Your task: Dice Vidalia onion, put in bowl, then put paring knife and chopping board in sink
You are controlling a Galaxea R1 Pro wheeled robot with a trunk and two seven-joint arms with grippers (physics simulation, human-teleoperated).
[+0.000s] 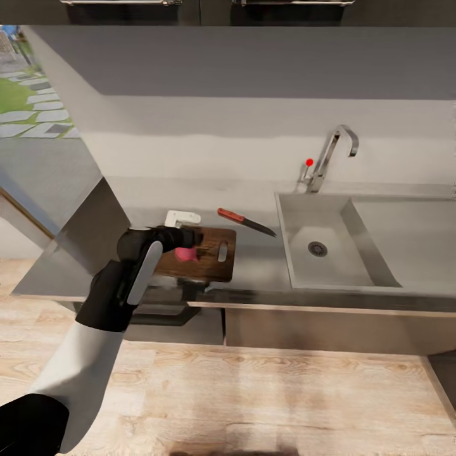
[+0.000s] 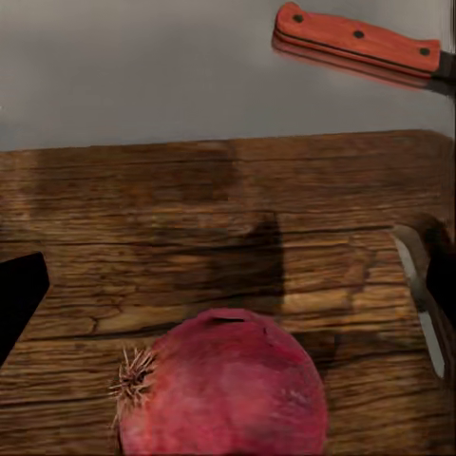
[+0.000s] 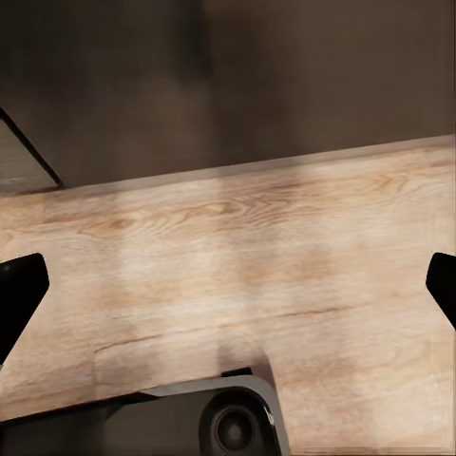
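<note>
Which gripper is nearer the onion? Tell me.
Left. The left gripper is right over the onion on the chopping board; the right gripper faces wooden floor, away from it.

left arm [image 1: 95,335]: white lower segment, black glossy upper part, pale grey strip along it | left gripper [image 2: 228,285]: black fingers [image 2: 19,294] | right gripper [image 3: 228,285]: black fingertips | robot base [image 3: 228,418]: grey rounded shell, dark round wheel
</note>
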